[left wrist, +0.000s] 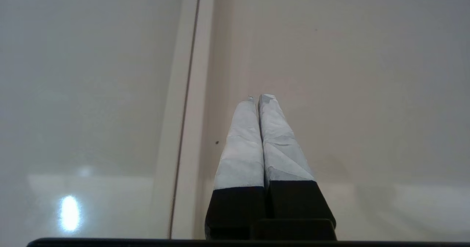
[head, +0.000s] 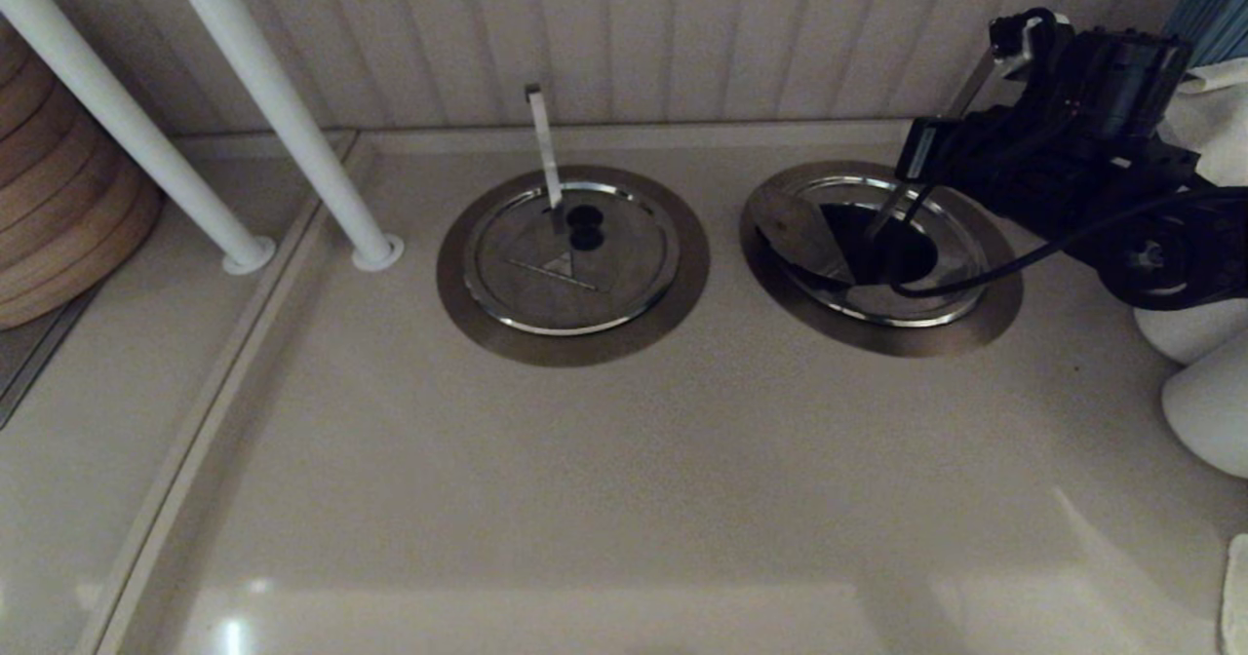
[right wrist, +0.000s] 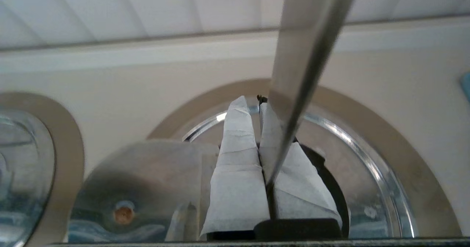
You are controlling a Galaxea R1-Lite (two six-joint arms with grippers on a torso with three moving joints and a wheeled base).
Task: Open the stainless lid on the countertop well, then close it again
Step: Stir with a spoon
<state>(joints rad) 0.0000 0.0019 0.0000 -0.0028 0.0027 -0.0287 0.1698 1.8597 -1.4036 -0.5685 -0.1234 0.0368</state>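
The right gripper (right wrist: 257,107) seems clamped on the diagonal strip (right wrist: 301,74); lower the stainless lid (head: 795,231) beside it squarely onto the countertop well (head: 960,319).

The stainless lid (head: 792,233) stands tilted open over the countertop well (head: 882,257).

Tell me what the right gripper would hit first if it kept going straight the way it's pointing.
Likely the ribbed wall behind the round steel-lined countertop well, just beyond the right gripper, which is shut on the flat metal strip; depth is unclear.
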